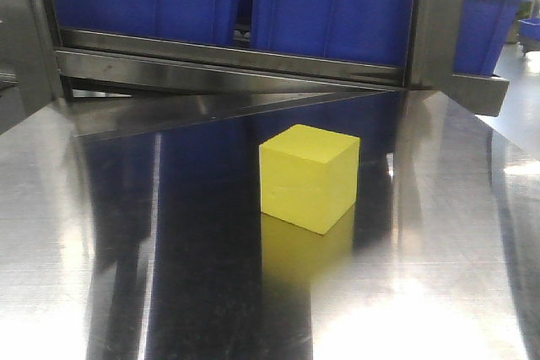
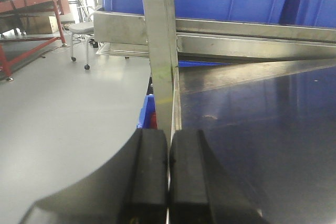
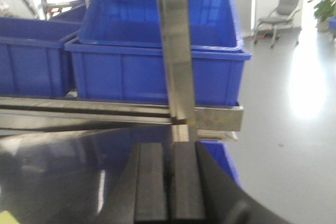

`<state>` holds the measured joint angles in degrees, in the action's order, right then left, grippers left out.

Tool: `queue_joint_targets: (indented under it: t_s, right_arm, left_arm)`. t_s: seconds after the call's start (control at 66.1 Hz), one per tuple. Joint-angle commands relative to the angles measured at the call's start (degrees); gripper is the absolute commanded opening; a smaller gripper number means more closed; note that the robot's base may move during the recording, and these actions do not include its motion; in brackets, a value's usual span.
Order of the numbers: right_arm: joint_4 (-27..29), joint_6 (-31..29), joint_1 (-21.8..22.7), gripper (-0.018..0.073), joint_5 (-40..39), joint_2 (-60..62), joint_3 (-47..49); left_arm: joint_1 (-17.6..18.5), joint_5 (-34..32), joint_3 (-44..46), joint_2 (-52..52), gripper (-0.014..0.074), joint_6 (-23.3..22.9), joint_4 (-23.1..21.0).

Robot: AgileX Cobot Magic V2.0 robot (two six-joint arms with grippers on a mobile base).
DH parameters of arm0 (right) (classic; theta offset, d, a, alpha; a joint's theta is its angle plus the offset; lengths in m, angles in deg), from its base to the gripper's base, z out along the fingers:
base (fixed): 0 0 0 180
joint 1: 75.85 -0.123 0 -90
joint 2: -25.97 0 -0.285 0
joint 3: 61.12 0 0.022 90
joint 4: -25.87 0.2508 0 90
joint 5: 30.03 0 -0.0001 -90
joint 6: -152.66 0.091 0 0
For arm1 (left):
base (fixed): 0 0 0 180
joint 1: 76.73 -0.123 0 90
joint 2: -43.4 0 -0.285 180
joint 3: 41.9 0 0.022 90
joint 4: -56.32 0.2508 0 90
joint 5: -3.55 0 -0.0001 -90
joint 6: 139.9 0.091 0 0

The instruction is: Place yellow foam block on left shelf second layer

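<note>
**tinker_a:** The yellow foam block (image 1: 308, 176) is seen sitting flat on the polished steel deck (image 1: 456, 284), roughly mid-surface and mirrored in the metal. The blue crates (image 1: 337, 6) are racked on the level above. Nothing is touching it. Can it be called placed?

**bolt_b:** Can't really be said, tbh. Which shelf and layer this deck is can't be told from here. The left gripper (image 2: 168, 182) is shown pinched fully together with nothing between the pads (image 2: 149, 177), parked by a steel upright (image 2: 160, 51) at the deck's edge. Same for the right gripper (image 3: 168, 187): pressed together, empty, by the other upright (image 3: 176, 51).

**tinker_a:** And if a pick is what's due?

**bolt_b:** Then a gripper has to be opened wider than the cube first and squared up to two opposite flat faces. The foam should only be squeezed lightly so it isn't squashed. The slick deck should be minded too, since a nudged block is probably sent sliding.
</note>
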<state>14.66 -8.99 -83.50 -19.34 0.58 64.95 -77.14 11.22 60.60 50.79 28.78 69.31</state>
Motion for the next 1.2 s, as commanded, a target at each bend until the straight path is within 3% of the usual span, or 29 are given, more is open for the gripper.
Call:
queue_joint_targets:
  t_s: [0.0, 0.061, 0.197, 0.318, 0.59, 0.938, 1.18]
  right_arm:
    - [-0.7, -0.3, -4.7, 0.0118, -1.4, -7.9, 8.0]
    - [-0.9, -0.3, -8.3, 0.0193, 1.3, -13.2, 11.9]
    - [-5.3, -0.3, -18.3, 0.0460, 10.3, -25.1, 20.2]
    - [-7.2, -1.6, -22.9, 0.0635, 20.0, -34.6, 27.5]
    - [-4.5, -15.2, -26.6, 0.0612, 28.6, -48.4, 39.0]
    - [11.2, -32.9, -27.6, 0.0612, 29.5, -60.0, 41.5]
    - [15.8, -35.8, -28.7, 0.0612, 30.3, -64.7, 44.5]
  left_arm:
    - [0.0, -4.9, -1.5, -0.8, 0.0136, -0.2, 0.0]
    - [0.0, -4.9, -1.5, -0.8, 0.0136, -0.2, 0.0]
    - [0.0, -4.9, -1.5, -0.8, 0.0136, -0.2, 0.0]
    - [0.0, -4.9, -1.5, -0.8, 0.0137, -0.2, 0.0]
    - [0.0, -4.9, -1.5, -0.8, 0.0136, -0.2, 0.0]
    - [0.0, -4.9, -1.5, -0.8, 0.0136, -0.2, 0.0]
    - [0.0, -4.9, -1.5, -0.8, 0.0136, -0.2, 0.0]
